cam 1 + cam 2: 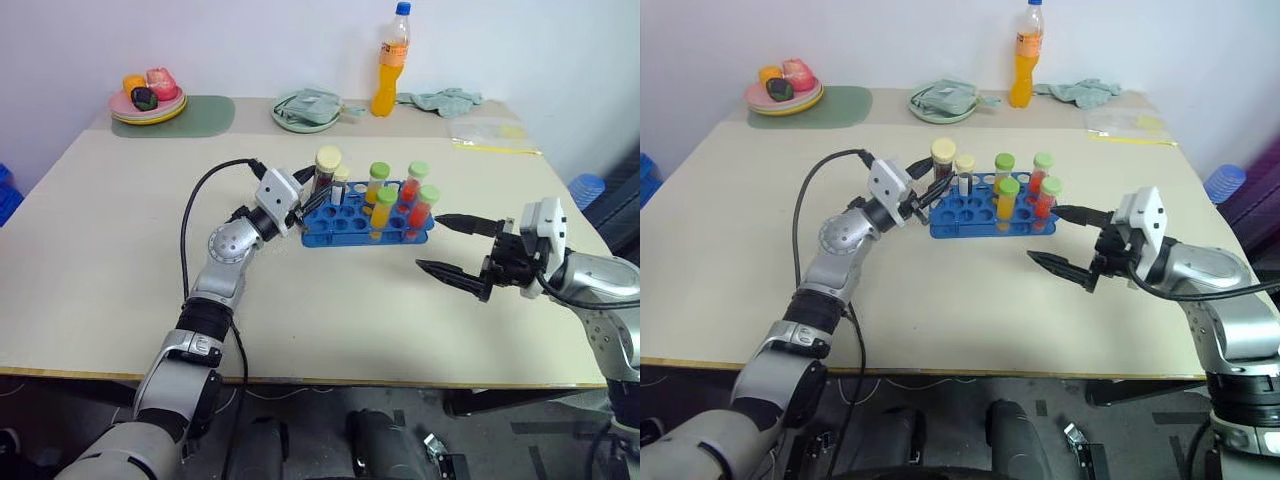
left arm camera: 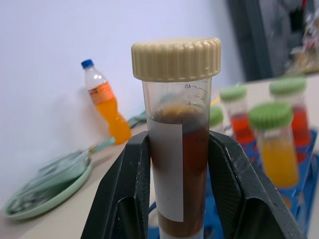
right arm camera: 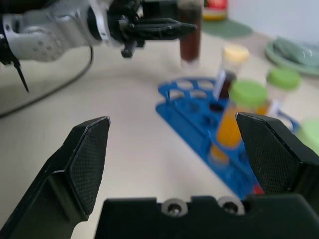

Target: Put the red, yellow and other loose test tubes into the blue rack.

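Your left claw [image 1: 308, 200], mid-frame, clenches the light, slick dark tube [image 2: 178, 164] mid-body over the blue rack [image 1: 345, 223]; right claw [image 1: 452, 248] released.

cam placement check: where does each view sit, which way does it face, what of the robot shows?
Left and right eye views: head, looking down over the table; both arms show.
Left wrist view: along the left gripper, shut on the dark tube.
Right wrist view: along the open right gripper toward the blue rack.
Shared: rack, dark tube.
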Tool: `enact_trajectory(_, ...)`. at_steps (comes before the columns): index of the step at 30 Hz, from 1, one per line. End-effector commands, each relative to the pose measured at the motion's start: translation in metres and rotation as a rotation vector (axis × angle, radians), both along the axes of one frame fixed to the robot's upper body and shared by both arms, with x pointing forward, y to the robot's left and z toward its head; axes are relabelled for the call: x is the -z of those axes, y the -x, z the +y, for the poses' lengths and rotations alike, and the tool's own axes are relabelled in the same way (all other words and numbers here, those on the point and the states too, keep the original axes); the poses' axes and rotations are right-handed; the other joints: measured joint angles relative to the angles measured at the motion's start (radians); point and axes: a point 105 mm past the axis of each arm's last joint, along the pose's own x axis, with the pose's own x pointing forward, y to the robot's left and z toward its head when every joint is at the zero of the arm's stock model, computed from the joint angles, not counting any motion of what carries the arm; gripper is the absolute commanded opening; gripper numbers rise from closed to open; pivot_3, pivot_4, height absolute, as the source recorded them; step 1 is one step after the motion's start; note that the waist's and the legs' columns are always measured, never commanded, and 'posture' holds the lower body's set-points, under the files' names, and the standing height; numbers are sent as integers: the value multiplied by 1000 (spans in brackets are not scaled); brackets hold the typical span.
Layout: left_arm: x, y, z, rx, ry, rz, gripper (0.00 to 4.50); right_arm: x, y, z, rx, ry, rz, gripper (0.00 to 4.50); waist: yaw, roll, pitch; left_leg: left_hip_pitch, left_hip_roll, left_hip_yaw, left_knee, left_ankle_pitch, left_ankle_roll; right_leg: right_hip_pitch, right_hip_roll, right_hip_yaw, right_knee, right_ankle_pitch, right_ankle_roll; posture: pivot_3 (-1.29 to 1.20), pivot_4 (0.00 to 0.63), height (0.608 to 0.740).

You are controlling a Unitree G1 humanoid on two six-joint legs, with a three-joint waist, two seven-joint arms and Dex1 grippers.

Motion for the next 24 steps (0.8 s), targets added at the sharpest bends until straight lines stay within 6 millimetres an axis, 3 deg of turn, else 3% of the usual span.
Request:
enact_trajectory(1,-4,6,-17,37,3,-58,1655,-17,6,-4,19,3,-68,4500,-1,0,0,0,0,0,0,0,0,0,0,0,0,0,0,0,150,740)
enact_trajectory(16,22,4,-28,40,12,26,1655,-18,12,-9,74,12,-67,4500,-4,0,0,1,0,0,0,0,0,0,1,0,1,0,0,0,150,740)
enact_trajectory(24,31,6,-31,66,105,122,1655,-19,11,-7,77,18,-76,4500,-4,0,0,1,0,0,0,0,0,0,1,0,1,0,0,0,150,740)
